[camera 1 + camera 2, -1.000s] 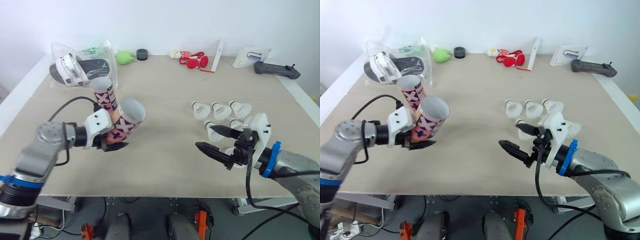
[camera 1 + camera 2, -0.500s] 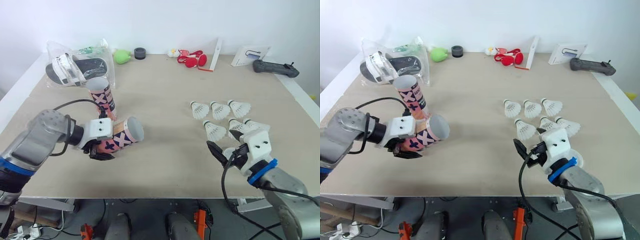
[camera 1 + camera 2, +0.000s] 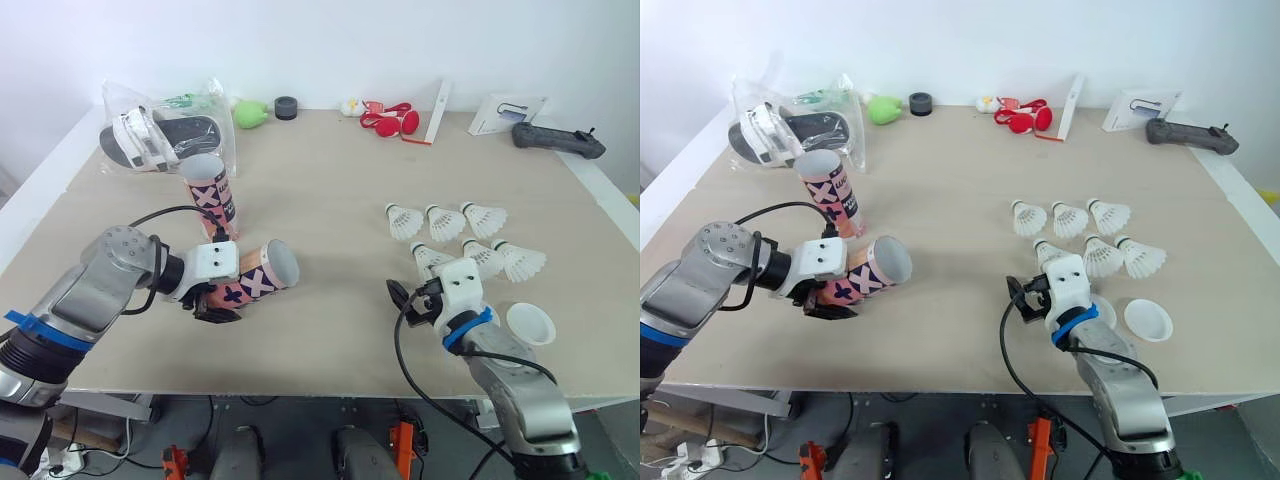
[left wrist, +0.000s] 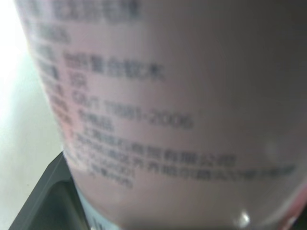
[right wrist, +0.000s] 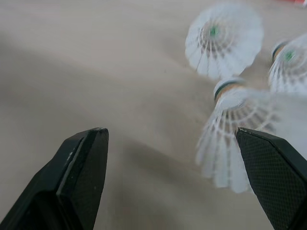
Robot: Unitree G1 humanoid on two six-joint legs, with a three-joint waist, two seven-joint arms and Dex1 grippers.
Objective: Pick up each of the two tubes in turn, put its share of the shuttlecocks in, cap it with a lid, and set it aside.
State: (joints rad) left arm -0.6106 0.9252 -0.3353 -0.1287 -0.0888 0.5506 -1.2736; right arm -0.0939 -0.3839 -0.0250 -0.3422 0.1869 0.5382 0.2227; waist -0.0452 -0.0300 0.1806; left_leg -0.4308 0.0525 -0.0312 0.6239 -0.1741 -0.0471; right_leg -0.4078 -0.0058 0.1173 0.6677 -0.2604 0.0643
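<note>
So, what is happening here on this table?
The left gripper is shut on one pink tube, tilted low over the table with its open mouth toward the right gripper. The second tube stands upright behind it. The right gripper is open and empty beside six shuttlecocks lying loose. Two white lids lie nearby.

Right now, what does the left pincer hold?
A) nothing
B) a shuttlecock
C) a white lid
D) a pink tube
D: the left pincer is shut on the pink tube, which is tipped over with its open end toward the robot's right.
</note>
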